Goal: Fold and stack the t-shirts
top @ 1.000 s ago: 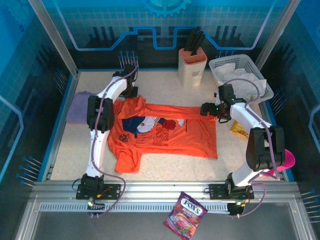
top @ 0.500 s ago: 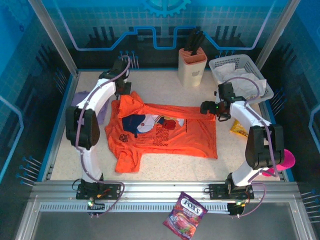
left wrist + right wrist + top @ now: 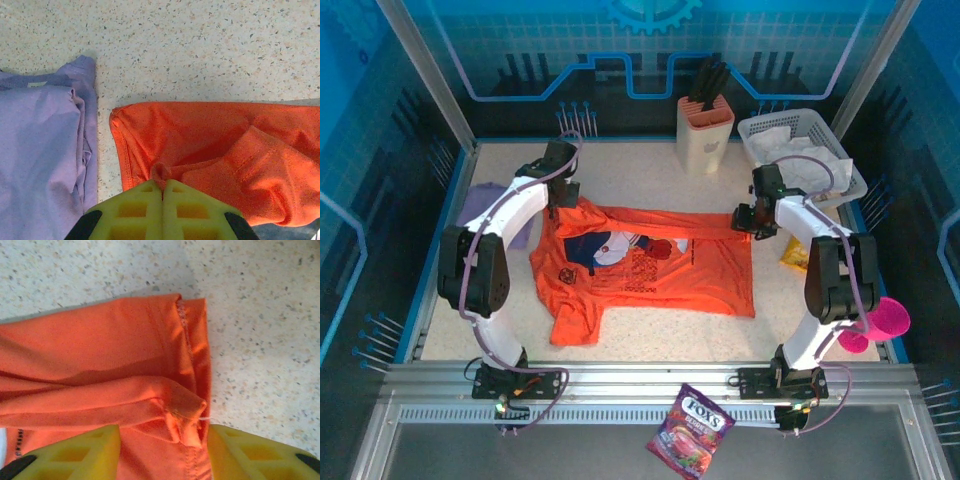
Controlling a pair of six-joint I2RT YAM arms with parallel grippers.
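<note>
T-shirt (image 3: 650, 265), orange-red: soft, light, limp; lying spread on surface (image 3: 650, 175), beside lavender t-shirt (image 3: 475, 215). Pinching its far-left edge in fully closed left gripper (image 3: 162, 187); straddling hem-corner fold with half-open right gripper (image 3: 162, 440). Handling best by corners.

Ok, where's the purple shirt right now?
In the top view, the purple shirt lies by the left edge of the table, just left of the orange shirt, with a narrow gap between them.

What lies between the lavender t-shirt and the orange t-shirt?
A narrow strip of bare speckled table separates the lavender t-shirt from the orange t-shirt; the left wrist view shows this.
</note>
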